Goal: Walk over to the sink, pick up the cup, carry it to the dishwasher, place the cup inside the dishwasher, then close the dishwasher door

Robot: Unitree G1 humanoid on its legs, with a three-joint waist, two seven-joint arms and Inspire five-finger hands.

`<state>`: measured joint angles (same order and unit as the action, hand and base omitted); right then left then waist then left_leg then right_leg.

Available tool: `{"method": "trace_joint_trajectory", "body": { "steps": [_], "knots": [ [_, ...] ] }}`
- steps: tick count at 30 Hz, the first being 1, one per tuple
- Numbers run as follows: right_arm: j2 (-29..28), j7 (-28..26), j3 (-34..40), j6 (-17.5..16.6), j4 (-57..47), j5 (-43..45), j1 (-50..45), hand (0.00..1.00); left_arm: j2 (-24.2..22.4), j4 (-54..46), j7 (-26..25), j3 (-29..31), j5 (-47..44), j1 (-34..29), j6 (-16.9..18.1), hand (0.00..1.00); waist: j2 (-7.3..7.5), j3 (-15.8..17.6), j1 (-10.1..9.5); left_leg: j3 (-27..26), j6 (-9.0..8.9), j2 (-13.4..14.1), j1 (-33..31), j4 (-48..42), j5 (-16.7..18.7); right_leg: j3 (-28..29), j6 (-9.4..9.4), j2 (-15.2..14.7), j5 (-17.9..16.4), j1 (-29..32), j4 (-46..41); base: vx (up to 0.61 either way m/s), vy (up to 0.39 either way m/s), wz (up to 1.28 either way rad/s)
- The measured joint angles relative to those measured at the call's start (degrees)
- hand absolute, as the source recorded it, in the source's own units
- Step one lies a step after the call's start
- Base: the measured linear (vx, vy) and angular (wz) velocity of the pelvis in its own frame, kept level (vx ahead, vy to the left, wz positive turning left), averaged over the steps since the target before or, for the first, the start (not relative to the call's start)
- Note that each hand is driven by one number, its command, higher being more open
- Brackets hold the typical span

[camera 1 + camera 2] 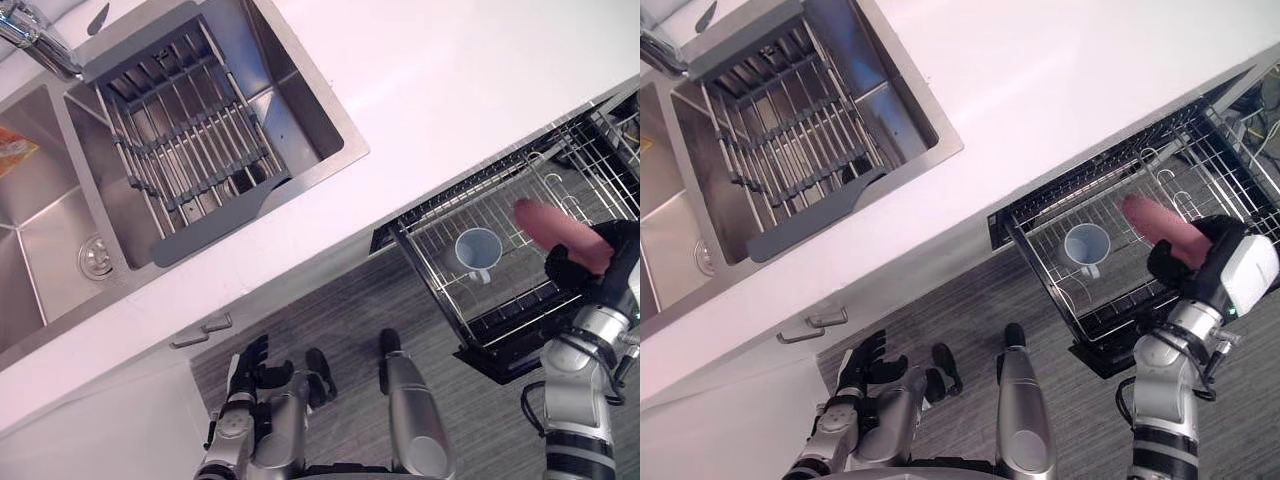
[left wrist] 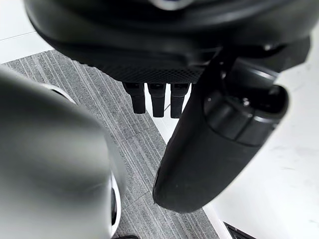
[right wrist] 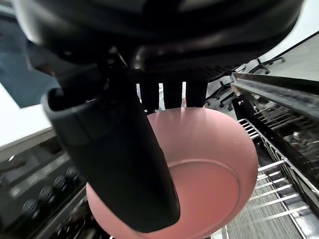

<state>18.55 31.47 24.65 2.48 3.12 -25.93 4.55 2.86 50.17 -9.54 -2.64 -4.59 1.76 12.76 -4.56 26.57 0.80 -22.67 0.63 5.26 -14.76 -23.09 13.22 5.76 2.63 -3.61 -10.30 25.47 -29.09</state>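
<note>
While the head views show the whole layout, the right wrist view adds the grip detail: thumb (image 3: 124, 159) laid across the pink cup (image 3: 209, 174), fingers (image 3: 172, 94) curled round its far side, so it's clamped between them. A round end of the cup with a ring on it faces that camera. Rack wires show past it.

In the head views the pink cup (image 1: 548, 228) is plain and smooth, tilted, sticking up-left out of the right hand (image 1: 590, 262). It's in the air over the pulled-out dishwasher rack (image 1: 428, 285), not set down. A pale blue cup (image 1: 478, 250) stands mouth-up in the rack, near the pink one but not touching it.

Right arm comes in from lower right, forearm raised, wrist over the rack's front edge.

Left hand (image 1: 248, 368) hangs low by the cabinet front under the sink (image 1: 335, 120). In the left wrist view its fingers (image 2: 157, 99) are relaxed, side by side, holding nothing, above grey floor (image 2: 99, 99).
</note>
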Motion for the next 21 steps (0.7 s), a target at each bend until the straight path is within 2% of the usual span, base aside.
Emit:
{"method": "trace_joint_trajectory", "body": {
  "steps": [11, 16, 21],
  "knots": [
    [3.76, 0.33, -0.12, 1.14, 5.89, -0.04, 7.36, 0.30, -1.60, -0.15, -0.11, -0.03, -0.04, 1.41, 0.69, 0.90, -0.49, 0.50, 0.00, -0.10, 0.16, -0.48, -1.19, 0.73, -0.15, 0.22, 0.18, -0.26, 0.11, 1.45, 0.38, 0.01, -0.002, 0.00],
    [6.27, -0.27, -1.34, 1.15, 12.59, 0.50, 12.30, 0.30, -2.40, -0.59, -0.19, -0.06, -1.15, 1.84, 1.00, 0.90, -0.56, 0.71, 0.01, -0.10, 0.26, -0.62, -2.53, 0.79, -0.23, 0.28, 0.33, -0.36, 0.27, 2.75, 0.37, 0.00, 0.000, 0.00],
    [6.43, -1.01, -2.82, 1.13, 16.24, 2.25, 15.64, 0.30, -2.79, -0.71, -0.48, -0.01, -1.20, 2.04, 1.25, 0.90, -0.82, 0.86, 0.01, -0.10, 0.47, -0.94, -3.40, 0.81, -0.68, 0.53, 0.52, -0.58, 0.42, 3.65, 0.40, 0.00, 0.000, 0.00]
  ]
}}
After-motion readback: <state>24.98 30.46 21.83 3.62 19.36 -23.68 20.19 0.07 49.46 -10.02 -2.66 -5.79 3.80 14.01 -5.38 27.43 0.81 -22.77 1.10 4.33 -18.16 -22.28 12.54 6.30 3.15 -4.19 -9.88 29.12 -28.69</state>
